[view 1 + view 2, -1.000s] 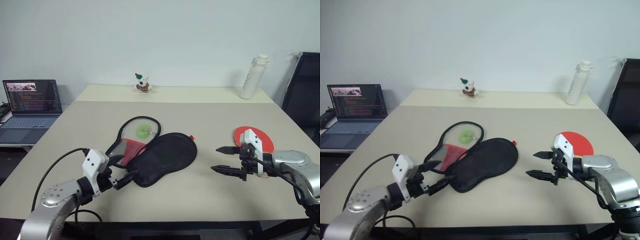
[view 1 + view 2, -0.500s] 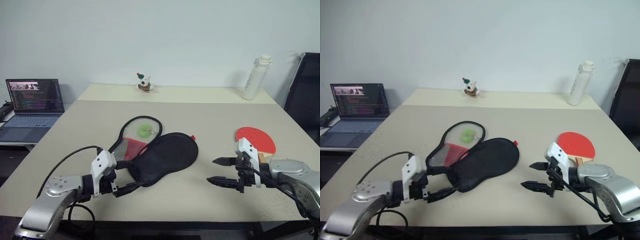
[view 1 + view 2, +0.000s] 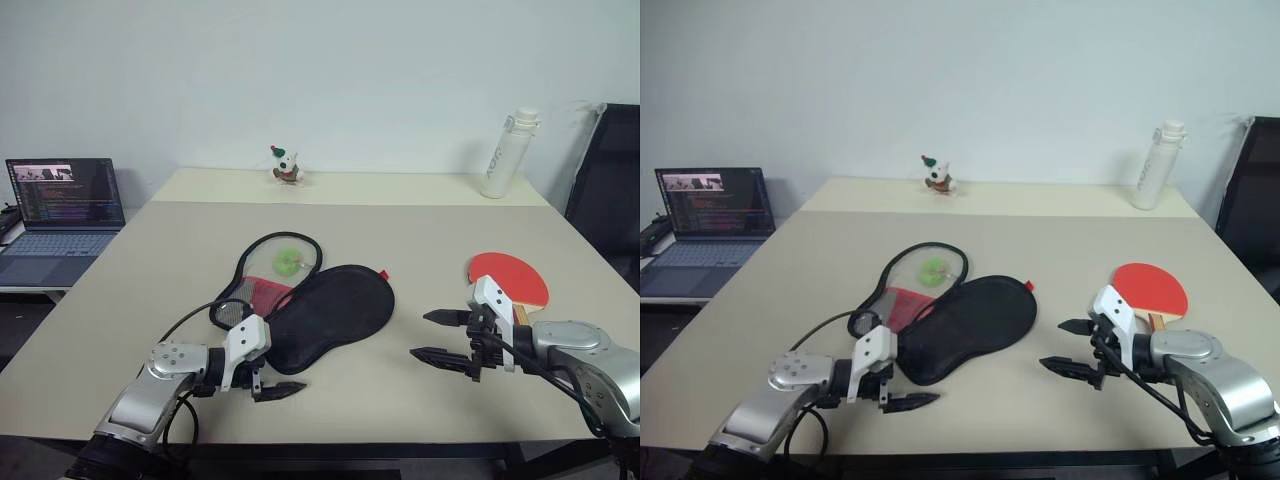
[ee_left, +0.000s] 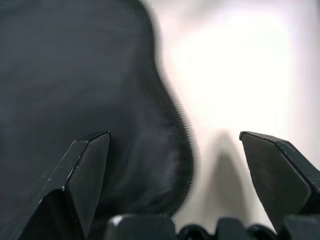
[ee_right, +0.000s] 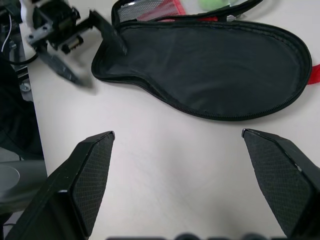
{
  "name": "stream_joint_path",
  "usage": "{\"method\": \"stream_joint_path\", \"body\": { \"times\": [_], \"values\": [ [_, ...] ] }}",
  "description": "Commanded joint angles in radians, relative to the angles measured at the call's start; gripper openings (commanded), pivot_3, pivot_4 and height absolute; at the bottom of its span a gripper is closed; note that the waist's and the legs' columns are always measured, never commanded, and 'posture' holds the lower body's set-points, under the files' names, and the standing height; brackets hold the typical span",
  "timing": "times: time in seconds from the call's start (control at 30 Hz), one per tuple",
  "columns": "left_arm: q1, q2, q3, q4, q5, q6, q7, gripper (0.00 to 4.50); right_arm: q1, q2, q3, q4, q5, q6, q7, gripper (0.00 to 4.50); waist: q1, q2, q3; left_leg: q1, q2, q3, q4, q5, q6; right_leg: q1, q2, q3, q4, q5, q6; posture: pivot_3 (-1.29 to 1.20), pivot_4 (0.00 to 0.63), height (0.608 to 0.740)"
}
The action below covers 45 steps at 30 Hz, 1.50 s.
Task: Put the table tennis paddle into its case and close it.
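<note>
Left eye view: paddle [image 3: 508, 278] flat on the table [image 3: 420, 230], red face up, at about 3 o'clock from the table's middle, close to the right edge, handle toward the near side and partly hidden behind the right arm. Well apart from the case [image 3: 325, 315], at roughly 9 o'clock from the paddle. Case unzipped and spread in two lobes: black half on top, nearer the middle, narrow end toward the near-left; mesh-and-red half [image 3: 268, 275] peeking out at about 10 o'clock from it, with a green fuzzy charm [image 3: 287, 262] lying on the mesh. Small red tab [image 3: 383, 275] showing at the black half's far-right rim.

Right tool [image 3: 440, 337] hovering between case and paddle, at about 7 o'clock from the paddle, fingers spread wide, pointing toward the case, holding nothing. Left tool [image 3: 262, 378] low over the table at the black half's narrow end, about 7 o'clock from the case, fingers likewise apart and empty; one finger [image 3: 281, 391] stretched along the table just beside the case's edge, contact impossible to judge. Left wrist view: black fabric [image 4: 75, 90] looming close behind one finger, bare table behind the other.

Further out: white bottle [image 3: 506, 154] upright at 1 o'clock near the far-right corner, small toy figure [image 3: 285, 166] at 12 o'clock along the far edge, open laptop [image 3: 62, 218] off to 9 o'clock on a separate surface, dark chair [image 3: 608, 190] past the right edge.
</note>
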Motion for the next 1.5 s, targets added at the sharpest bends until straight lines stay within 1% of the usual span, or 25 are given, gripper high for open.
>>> {"method": "stream_joint_path", "body": {
  "times": [0.03,0.1,0.13,0.2,0.33,0.43,0.47,0.53,0.63,0.77,0.87,0.93,1.0,1.1,1.2,1.33,1.4,1.5],
  "values": [
    [-0.005,0.010,-0.009,-0.009,0.012,-0.027,-0.033,4.33,-0.011,0.006,-0.018,-0.043,0.024,0.001,-0.012,4.50,0.000,0.000,0.000,0.000,0.000,0.000,0.000,0.000,0.000,0.000,0.000,0.000,0.000,0.000,0.000,0.00,0.150,0.740],
    [-0.008,0.008,-0.013,0.010,0.028,-0.039,-0.035,3.86,-0.015,0.010,-0.021,-0.048,0.028,0.008,-0.025,4.50,0.000,0.000,0.000,0.000,0.000,0.000,0.000,0.000,0.000,0.000,0.000,0.000,0.000,0.000,0.000,0.00,0.150,0.740],
    [-0.010,0.006,-0.014,0.015,0.032,-0.041,-0.034,3.52,-0.016,0.011,-0.023,-0.051,0.030,0.011,-0.030,4.50,0.000,0.000,0.000,0.000,0.000,0.000,0.000,0.000,0.000,0.000,0.000,0.000,0.000,0.000,0.000,0.00,0.150,0.740],
    [-0.010,-0.001,-0.014,0.017,0.035,-0.035,-0.035,2.80,-0.016,0.008,-0.027,-0.053,0.035,0.013,-0.036,4.50,0.000,0.000,0.000,0.000,0.000,0.000,0.001,0.000,0.000,0.000,0.000,0.000,0.000,0.000,0.000,0.00,0.150,0.740],
    [-0.012,-0.016,-0.011,0.017,0.030,-0.006,-0.021,1.17,-0.019,0.002,-0.031,-0.050,0.036,0.013,-0.045,4.50,0.001,0.000,0.000,0.000,0.000,0.000,0.001,0.000,0.000,0.000,0.000,0.000,0.000,0.000,0.000,0.00,0.150,0.740],
    [-0.008,-0.041,-0.008,-0.016,0.000,0.046,-0.006,0.10,-0.029,-0.001,-0.033,-0.046,0.036,0.017,-0.050,4.50,0.001,0.000,0.000,0.000,0.000,0.000,0.001,0.000,0.000,0.000,0.000,0.000,0.000,0.000,0.000,0.00,0.150,0.740],
    [-0.006,-0.053,-0.008,-0.038,-0.016,0.072,0.000,0.04,-0.032,-0.002,-0.035,-0.044,0.034,0.018,-0.051,4.50,0.001,0.000,0.000,0.000,0.000,0.000,0.001,0.000,0.000,0.000,0.000,0.000,0.000,0.000,0.000,0.00,0.150,0.740],
    [-0.008,-0.076,-0.017,-0.073,-0.029,0.112,0.010,0.04,-0.041,-0.005,-0.037,-0.036,0.032,0.019,-0.052,4.50,0.001,0.000,0.000,0.000,0.000,0.000,0.001,0.000,0.000,0.001,0.000,0.000,0.001,0.000,0.000,0.00,0.150,0.740],
    [-0.059,-0.147,-0.043,-0.080,-0.014,0.162,0.062,0.04,-0.058,-0.016,-0.039,-0.014,0.025,0.017,-0.044,4.50,0.006,0.000,0.000,0.000,0.000,-0.001,0.002,0.000,0.000,0.001,0.000,0.000,0.001,0.000,0.000,0.00,0.150,0.740],
    [-0.157,-0.255,-0.064,0.002,0.035,0.179,0.160,0.04,-0.078,-0.032,-0.043,0.010,0.021,0.013,-0.035,4.50,0.012,0.000,0.000,0.000,-0.001,-0.002,0.003,0.000,0.000,0.002,0.000,-0.002,0.001,0.000,0.000,0.00,0.150,0.740],
    [-0.226,-0.319,-0.074,0.087,0.069,0.164,0.220,0.04,-0.088,-0.039,-0.046,0.013,0.023,0.011,-0.035,4.50,0.012,0.000,0.000,-0.001,-0.001,-0.002,0.003,0.000,0.000,0.001,0.001,-0.001,0.001,0.000,0.000,0.00,0.150,0.740],
    [-0.253,-0.350,-0.099,0.125,0.102,0.140,0.242,0.04,-0.093,-0.040,-0.047,0.013,0.024,0.013,-0.039,4.50,0.011,0.000,0.000,-0.001,-0.001,-0.002,0.003,0.000,0.000,0.001,0.001,0.000,0.001,0.000,0.000,0.00,0.150,0.740],
    [-0.254,-0.373,-0.122,0.119,0.109,0.143,0.238,0.04,-0.094,-0.037,-0.048,0.007,0.022,0.012,-0.048,4.50,0.009,0.000,0.000,-0.001,-0.001,-0.002,0.003,0.000,0.000,0.001,0.001,0.000,0.000,0.000,0.000,0.00,0.150,0.740],
    [-0.233,-0.371,-0.129,0.092,0.106,0.151,0.220,0.04,-0.087,-0.035,-0.049,-0.005,0.026,0.016,-0.055,4.50,0.009,0.000,0.000,-0.002,-0.001,-0.002,0.003,0.002,-0.003,0.000,0.001,0.000,0.000,0.000,0.001,0.00,0.150,0.740],
    [-0.207,-0.360,-0.091,0.047,0.067,0.183,0.221,0.82,-0.073,-0.030,-0.048,-0.012,0.020,0.021,-0.077,4.50,0.006,0.000,0.000,-0.002,-0.001,-0.002,0.003,0.002,-0.003,0.000,0.001,0.000,0.000,0.000,0.001,0.00,0.150,0.740],
    [-0.164,-0.325,-0.024,-0.046,0.037,0.208,0.254,2.22,-0.086,-0.007,-0.026,0.002,0.024,0.074,-0.127,4.50,0.003,0.000,0.000,-0.002,-0.001,-0.002,0.003,0.002,-0.003,0.001,0.001,0.000,0.001,0.000,0.001,0.00,0.150,0.740],
    [-0.125,-0.295,0.025,-0.114,-0.020,0.232,0.238,2.94,-0.100,0.015,-0.011,0.011,0.036,0.127,-0.158,4.50,0.000,0.000,0.000,-0.001,0.000,-0.002,0.003,0.002,-0.003,0.001,0.001,-0.001,0.001,0.000,0.001,0.00,0.150,0.740],
    [-0.071,-0.240,0.126,-0.193,-0.114,0.299,0.229,2.94,-0.128,0.055,0.017,0.032,0.033,0.216,-0.211,4.50,-0.002,0.000,0.000,-0.001,0.000,-0.002,0.003,0.002,-0.003,0.001,0.001,0.000,0.001,0.000,0.000,0.00,0.150,0.740]
  ]
}}
